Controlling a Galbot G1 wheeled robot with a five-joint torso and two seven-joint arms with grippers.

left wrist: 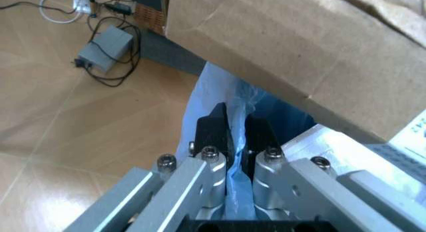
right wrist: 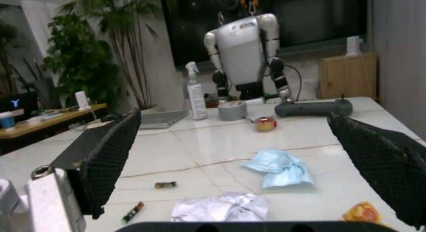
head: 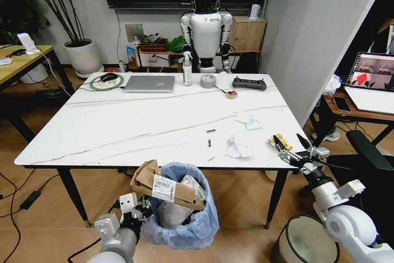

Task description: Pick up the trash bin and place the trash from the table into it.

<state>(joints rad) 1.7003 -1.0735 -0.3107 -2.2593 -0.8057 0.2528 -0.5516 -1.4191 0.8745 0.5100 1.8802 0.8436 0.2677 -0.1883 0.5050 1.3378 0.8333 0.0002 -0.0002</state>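
The trash bin (head: 184,223), lined with a crinkly light-blue bag (left wrist: 214,92), hangs just below the table's (head: 123,127) front edge. A torn brown cardboard box (head: 161,189) sticks out of it. My left gripper (head: 138,206) is shut on the bag's rim, the plastic pinched between its black fingers (left wrist: 213,129). My right gripper (head: 290,143) hovers open at the table's front right corner, fingers spread wide (right wrist: 109,152). Ahead of it lie a crumpled white paper (right wrist: 223,208), a light-blue tissue (right wrist: 280,168) and a small yellow-red wrapper (head: 280,141).
At the far side of the table are a grey laptop (head: 149,83), a spray bottle (head: 187,69), a grey tape roll (head: 208,80) and a black controller (head: 249,83). A humanoid robot (head: 205,29) stands behind. A cream round bin (head: 306,239) sits on the floor at my right.
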